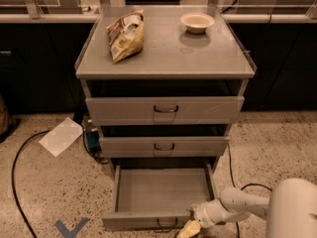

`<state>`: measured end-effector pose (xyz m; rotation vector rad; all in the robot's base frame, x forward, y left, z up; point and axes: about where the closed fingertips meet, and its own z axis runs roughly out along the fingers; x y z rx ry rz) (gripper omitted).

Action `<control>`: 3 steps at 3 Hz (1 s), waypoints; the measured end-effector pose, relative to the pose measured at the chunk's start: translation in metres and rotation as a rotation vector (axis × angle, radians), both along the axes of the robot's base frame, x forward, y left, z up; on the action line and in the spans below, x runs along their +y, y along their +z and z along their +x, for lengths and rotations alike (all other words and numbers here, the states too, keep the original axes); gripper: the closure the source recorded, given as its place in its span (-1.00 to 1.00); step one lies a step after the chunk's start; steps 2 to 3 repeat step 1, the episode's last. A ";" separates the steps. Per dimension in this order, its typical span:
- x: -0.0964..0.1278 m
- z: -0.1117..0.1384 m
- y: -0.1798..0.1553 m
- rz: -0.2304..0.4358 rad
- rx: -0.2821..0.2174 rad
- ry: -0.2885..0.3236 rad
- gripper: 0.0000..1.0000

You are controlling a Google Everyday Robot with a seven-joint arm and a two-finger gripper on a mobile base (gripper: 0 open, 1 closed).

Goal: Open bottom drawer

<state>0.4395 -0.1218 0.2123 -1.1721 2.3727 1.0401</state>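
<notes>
The bottom drawer (163,190) of the grey metal cabinet is pulled out, showing a shallow empty grey tray. Its narrow front panel (143,221) carries a small dark wire handle (166,223) at centre. My gripper (189,228), pale yellow at the end of the white arm, sits at the bottom edge of the view, just right of the handle and against the front panel. The top drawer (165,109) and middle drawer (164,146) are pushed in further.
A snack bag (126,35) and a small white bowl (197,22) sit on the cabinet top (163,58). A white sheet of paper (61,136) and a black cable (20,157) lie on the speckled floor at left. A blue floor mark (71,228) is at the lower left.
</notes>
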 end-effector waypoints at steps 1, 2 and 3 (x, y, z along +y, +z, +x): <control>0.006 -0.011 0.001 0.006 0.016 0.014 -1.00; 0.006 -0.011 0.001 0.006 0.016 0.014 -1.00; 0.006 -0.011 0.001 0.006 0.016 0.014 -1.00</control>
